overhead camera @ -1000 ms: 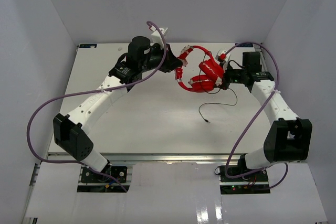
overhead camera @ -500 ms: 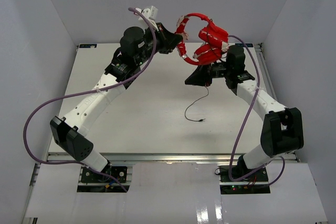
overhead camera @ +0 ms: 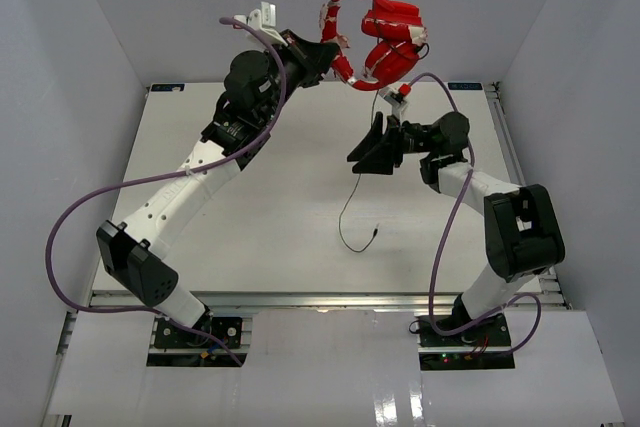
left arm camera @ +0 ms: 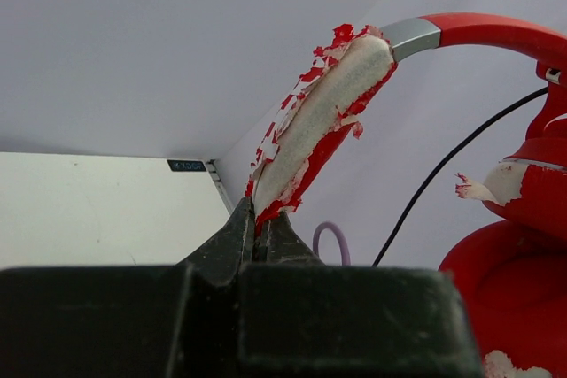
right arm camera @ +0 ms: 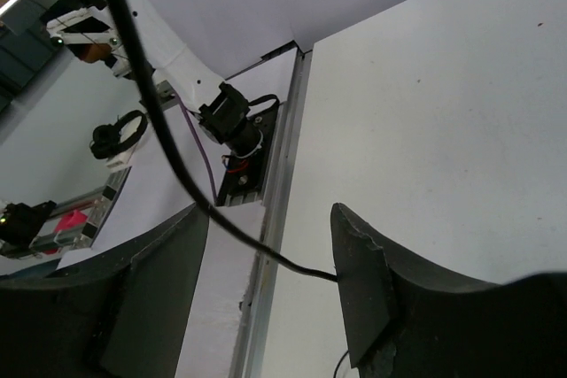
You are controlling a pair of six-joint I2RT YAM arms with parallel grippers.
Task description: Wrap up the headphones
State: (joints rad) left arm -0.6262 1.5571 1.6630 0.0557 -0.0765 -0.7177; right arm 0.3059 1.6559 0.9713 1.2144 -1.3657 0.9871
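The red headphones [overhead camera: 385,32] hang high above the back of the table, ear cups folded together. My left gripper [overhead camera: 328,50] is shut on the worn headband [left arm camera: 328,104] with its white padding; the jaws [left arm camera: 260,219] pinch its lower end and the ear cups [left arm camera: 518,263] hang at right. The thin black cable [overhead camera: 342,212] drops from the cups to the table and ends in a plug [overhead camera: 372,232]. My right gripper [overhead camera: 362,152] stands open below the headphones. The cable [right arm camera: 177,165] runs loose between its fingers [right arm camera: 363,281], touching the right one.
The white table [overhead camera: 250,207] sits inside white walls on three sides. Thick purple cables [overhead camera: 110,192] loop off both arms. The right wrist view shows the table's metal edge rail [right arm camera: 275,210] and an arm base [right arm camera: 235,130].
The left arm has lifted the headphones higher, up to the back wall. The right gripper has opened and swung left beneath them, with the cable now hanging through it.
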